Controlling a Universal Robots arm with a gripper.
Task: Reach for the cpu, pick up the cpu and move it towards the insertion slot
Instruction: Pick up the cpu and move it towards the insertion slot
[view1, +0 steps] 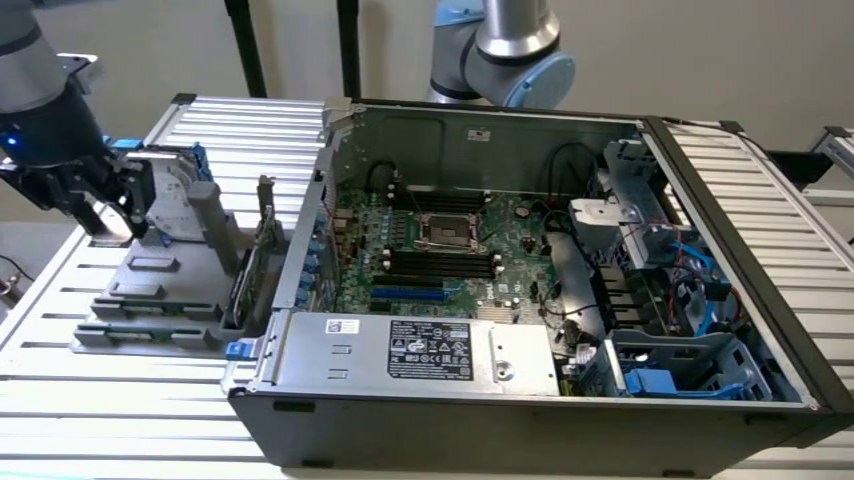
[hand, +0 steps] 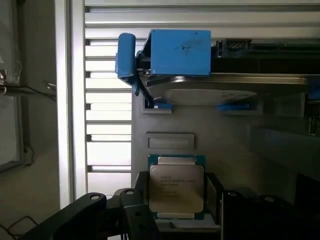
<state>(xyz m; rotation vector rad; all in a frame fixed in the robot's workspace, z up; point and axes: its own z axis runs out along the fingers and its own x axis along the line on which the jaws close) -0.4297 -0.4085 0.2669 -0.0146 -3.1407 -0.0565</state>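
Cpu (hand: 176, 187) is metal lid up, at the grey parts holder (view1: 150, 290) on the desk (view1: 94, 400). It is outside the computer case (view1: 534, 420), well apart from the insertion slot (view1: 447, 232). My end effector (view1: 118, 226) is raised, straddling the cpu closely; I cannot tell whether it has clamped on.

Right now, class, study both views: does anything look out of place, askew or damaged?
Nothing stands out. The cpu is between the gripper's fingers, at the grey holder, and the insertion slot on the green board looks bare and undamaged.
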